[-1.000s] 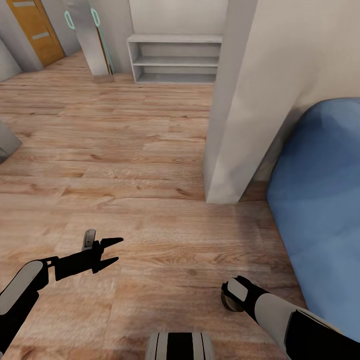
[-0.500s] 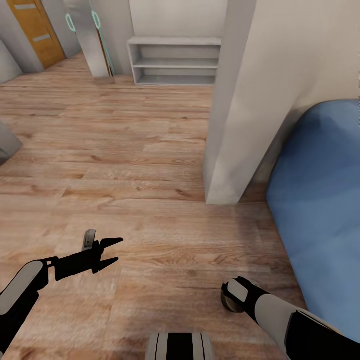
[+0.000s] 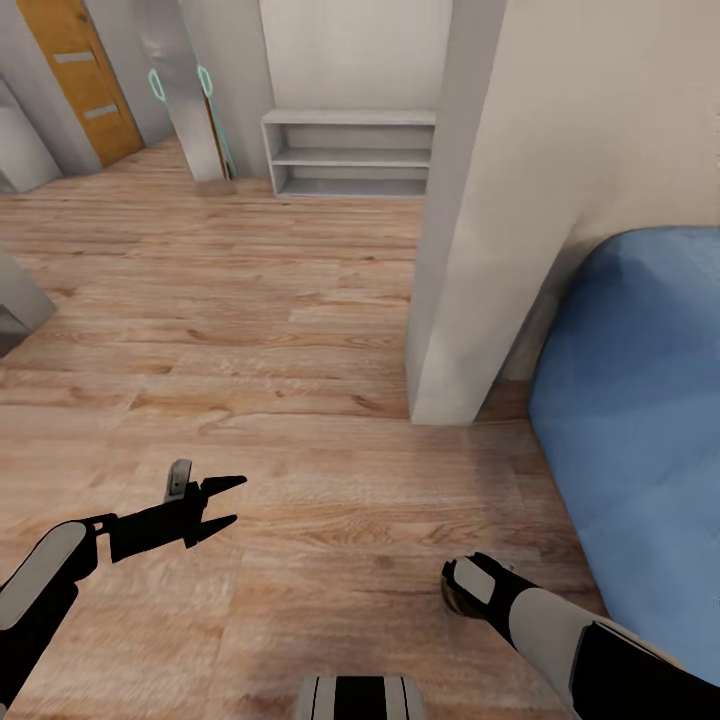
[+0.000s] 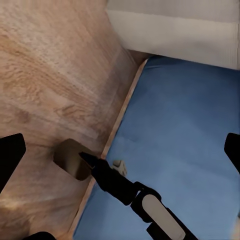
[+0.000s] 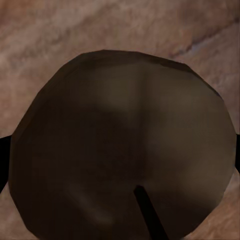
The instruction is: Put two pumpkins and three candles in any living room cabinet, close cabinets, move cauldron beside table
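Two arms over wood floor [image 3: 300,300]: left jaws wide, right jaws clasping candle [image 5: 125,145].

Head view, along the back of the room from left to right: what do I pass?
Orange door → mirror panel → grey shelf unit → white wall pillar → blue sofa.
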